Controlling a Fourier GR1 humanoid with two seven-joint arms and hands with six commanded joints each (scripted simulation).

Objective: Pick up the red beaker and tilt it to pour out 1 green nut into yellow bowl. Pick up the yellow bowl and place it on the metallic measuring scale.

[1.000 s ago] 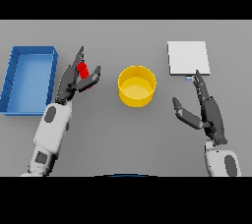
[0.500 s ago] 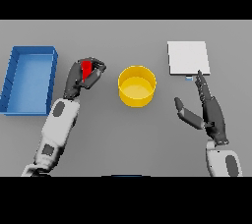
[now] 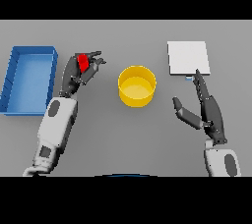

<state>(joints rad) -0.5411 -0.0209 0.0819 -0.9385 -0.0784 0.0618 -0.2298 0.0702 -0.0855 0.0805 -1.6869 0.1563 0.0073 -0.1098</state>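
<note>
Light falls evenly and rather flat over the grey table (image 3: 123, 134), bright enough that colours read clearly, with no visible source and no glare. Shadows are faint: only a soft darkening lies on the surface close under the yellow bowl (image 3: 137, 86) and beside the blue tray (image 3: 29, 79) at the left edge. The measuring scale (image 3: 188, 58) near the far right corner looks pale, without highlights. Straight edges stay straight.

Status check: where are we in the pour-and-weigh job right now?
Done: the left hand has the red beaker gripped. In hand: carrying it toward the yellow bowl; no nut visible inside. Left: pour, then move the bowl onto the measuring scale. The right hand waits open.
</note>
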